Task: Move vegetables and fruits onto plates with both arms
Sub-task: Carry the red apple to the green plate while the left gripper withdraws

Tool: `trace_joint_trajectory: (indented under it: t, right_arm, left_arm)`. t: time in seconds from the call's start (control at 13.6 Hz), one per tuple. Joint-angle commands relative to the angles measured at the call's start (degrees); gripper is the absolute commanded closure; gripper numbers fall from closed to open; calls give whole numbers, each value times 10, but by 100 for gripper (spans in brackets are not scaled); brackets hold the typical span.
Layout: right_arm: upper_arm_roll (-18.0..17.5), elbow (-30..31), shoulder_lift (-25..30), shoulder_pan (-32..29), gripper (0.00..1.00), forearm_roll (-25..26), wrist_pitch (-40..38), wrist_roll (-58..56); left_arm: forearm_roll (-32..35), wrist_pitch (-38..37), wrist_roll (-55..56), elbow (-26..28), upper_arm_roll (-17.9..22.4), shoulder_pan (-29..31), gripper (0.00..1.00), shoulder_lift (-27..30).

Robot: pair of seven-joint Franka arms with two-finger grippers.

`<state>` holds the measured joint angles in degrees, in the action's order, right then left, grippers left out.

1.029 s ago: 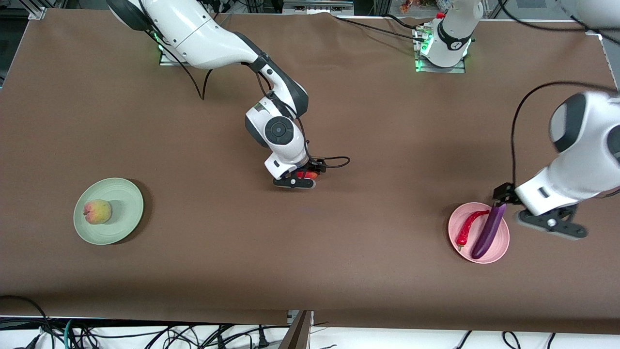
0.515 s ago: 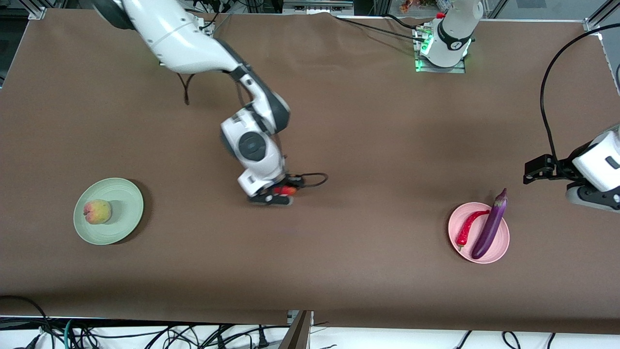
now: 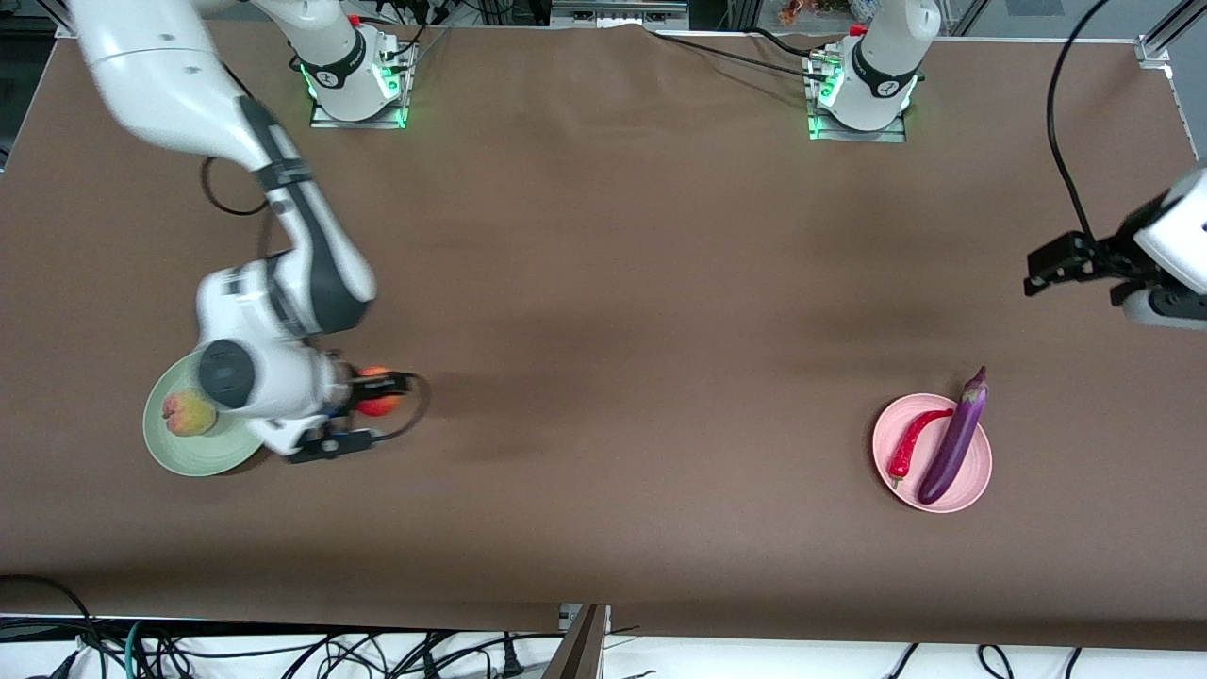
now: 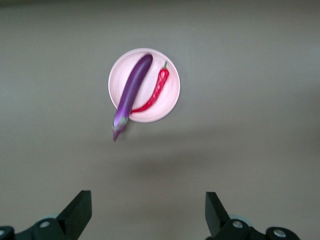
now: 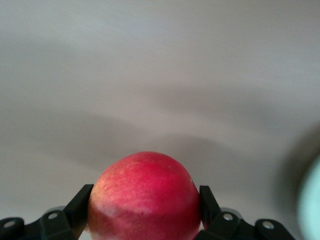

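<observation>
We are looking down on a worktop covered in a matte brown sheet. The right arm's tool is hanging over the bare worktop just beside the pale green plate, with its black fingers clamped on a round, glossy red apple. In the right wrist view the apple is filling the gap between the two fingers, its smooth skin shading from deep red to a yellowish patch on one side. The green plate is round and matte, and the arm's white wrist housing is covering part of it. A pale yellow-pink peach is lying on that plate, partly hidden by the housing.

Toward the left arm's end of the worktop a round, matte pale pink plate is carrying two vegetables. A long, slim, glossy purple eggplant is lying across it, its stem end sticking out over the rim. A shorter, curved red chili pepper is lying just beside the eggplant, fully on the plate.

The left arm is still moving up and away, its tool held high over the worktop near the pink plate, with its fingers spread wide apart and gripping nothing.
</observation>
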<state>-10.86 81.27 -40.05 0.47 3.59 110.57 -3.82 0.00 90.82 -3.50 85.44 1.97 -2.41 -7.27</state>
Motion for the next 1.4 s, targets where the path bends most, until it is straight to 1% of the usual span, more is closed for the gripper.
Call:
trace_joint_trajectory:
  t: [0.0, 0.07, 0.15, 0.37, 0.44, 0.59, 0.88, 0.96, 1.03, 1.18, 1.32]
  right_arm:
    - [-7, 6, 10, -69, 70, 8, -36, -119]
    - [-4, 6, 9, -93, 70, 8, -35, -159]
    - [-2, 6, 7, -107, 70, 10, -33, -187]
    - [22, 10, -4, -121, 70, 52, -26, -219]
    - [26, 10, -10, -124, 70, 60, -10, -227]
    - [28, 11, -28, -136, 70, 61, 22, -242]
    - [28, 12, -45, -141, 68, 58, 49, -243]
    - [28, 11, -46, -142, 54, 58, 54, -244]
    - [27, 11, -45, -142, 1, 54, 53, -241]
    - [21, 5, -33, -140, 0, 43, 41, -240]
    - [11, 4, 2, -137, 0, 10, 12, -235]
  left_arm:
    - [-4, 42, 11, 114, 13, -13, 0, 82]
    - [-7, 67, 13, 145, 13, -12, 0, 101]
    - [-10, 71, 11, 154, 9, -5, 0, 103]
    - [-11, 52, 10, 141, 6, -3, 0, 96]
    - [-11, 50, 12, 140, 6, -4, 0, 96]
    - [-11, 47, 16, 140, 5, -4, 0, 96]
    - [-11, 46, 12, 140, 6, -3, 0, 96]
    - [-11, 46, 12, 140, 6, -3, 0, 96]
    - [-11, 46, 10, 140, 6, -3, 0, 96]
    - [-11, 45, 10, 140, 6, -3, 0, 96]
    - [-11, 44, 12, 140, 6, -4, 0, 95]
